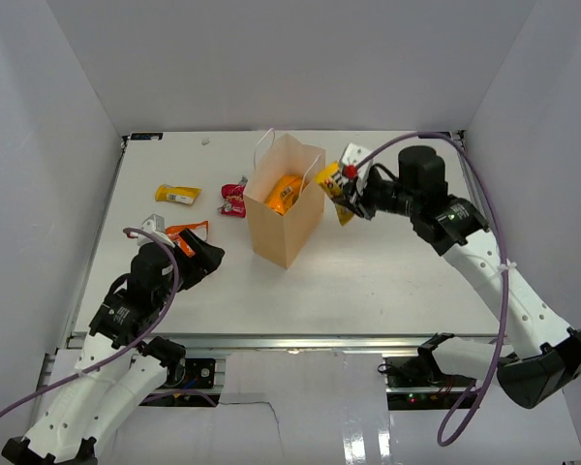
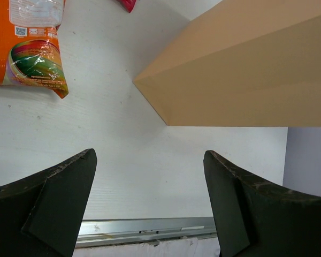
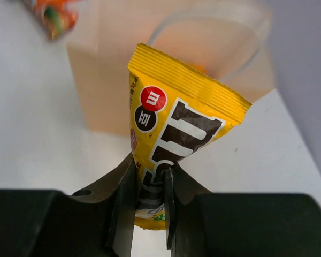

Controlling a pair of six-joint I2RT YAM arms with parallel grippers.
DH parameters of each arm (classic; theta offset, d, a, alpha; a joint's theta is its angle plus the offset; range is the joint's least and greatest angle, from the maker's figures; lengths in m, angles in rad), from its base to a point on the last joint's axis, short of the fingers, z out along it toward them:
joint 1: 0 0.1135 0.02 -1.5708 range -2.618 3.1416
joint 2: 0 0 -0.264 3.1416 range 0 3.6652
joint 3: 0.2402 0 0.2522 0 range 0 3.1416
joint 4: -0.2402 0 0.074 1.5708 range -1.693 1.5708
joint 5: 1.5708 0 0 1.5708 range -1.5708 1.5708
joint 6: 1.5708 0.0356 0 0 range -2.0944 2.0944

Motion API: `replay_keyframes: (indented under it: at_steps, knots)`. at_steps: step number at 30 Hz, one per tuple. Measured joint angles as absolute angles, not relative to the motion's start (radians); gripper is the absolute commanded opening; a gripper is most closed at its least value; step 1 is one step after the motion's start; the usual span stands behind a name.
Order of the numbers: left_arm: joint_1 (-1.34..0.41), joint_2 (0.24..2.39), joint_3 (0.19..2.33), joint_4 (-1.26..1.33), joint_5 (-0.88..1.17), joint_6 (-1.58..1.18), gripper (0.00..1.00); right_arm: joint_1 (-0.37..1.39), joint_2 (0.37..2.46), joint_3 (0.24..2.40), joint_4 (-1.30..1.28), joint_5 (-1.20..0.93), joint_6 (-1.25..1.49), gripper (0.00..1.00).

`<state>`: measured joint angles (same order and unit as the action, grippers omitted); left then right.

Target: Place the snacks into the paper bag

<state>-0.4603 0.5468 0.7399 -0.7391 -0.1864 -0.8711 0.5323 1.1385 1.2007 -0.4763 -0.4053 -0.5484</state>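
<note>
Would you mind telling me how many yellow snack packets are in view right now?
2. One yellow packet lies on the table left of the paper bag; the yellow M&M's pack is pinched in the right gripper beside the bag. More may be hidden inside it.

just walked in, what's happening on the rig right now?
The right gripper is shut on the yellow M&M's pack and holds it up beside the open top of the paper bag. One orange packet sits inside the bag. The left gripper is open and empty, close to a crinkly orange pouch on the table. A small yellow packet and red wrappers lie left of the bag.
</note>
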Motion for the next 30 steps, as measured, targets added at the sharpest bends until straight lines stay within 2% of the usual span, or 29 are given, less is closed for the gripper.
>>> replay_keyframes:
  at_steps: [6,11,16,22,25,26,29,30]
  knots:
    - [-0.46,0.562,0.714,-0.751,-0.185,-0.897,0.92,0.575,1.341,1.601,-0.32,-0.424,-0.35,0.14]
    - [-0.46,0.561,0.711,-0.75,-0.184,-0.911,0.92,0.63,1.505,1.808,-0.237,-0.39,-0.257,0.14]
    - [-0.46,0.549,0.694,-0.757,-0.183,-0.943,0.91,0.643,1.628,1.848,-0.2,-0.353,-0.216,0.17]
    - [-0.46,0.55,0.674,-0.765,-0.183,-0.995,0.91,0.643,1.668,1.772,-0.199,-0.319,-0.216,0.22]
    - [-0.46,0.557,0.664,-0.772,-0.183,-1.019,0.91,0.644,1.668,1.749,-0.198,-0.314,-0.219,0.36]
    - [-0.46,0.563,0.663,-0.774,-0.183,-1.027,0.91,0.644,1.668,1.744,-0.193,-0.312,-0.221,0.45]
    - [-0.46,0.583,0.661,-0.781,-0.183,-1.043,0.93,0.644,1.663,1.721,-0.176,-0.308,-0.223,0.57]
    - [-0.46,0.588,0.661,-0.782,-0.183,-1.048,0.94,0.644,1.662,1.715,-0.176,-0.308,-0.224,0.57]
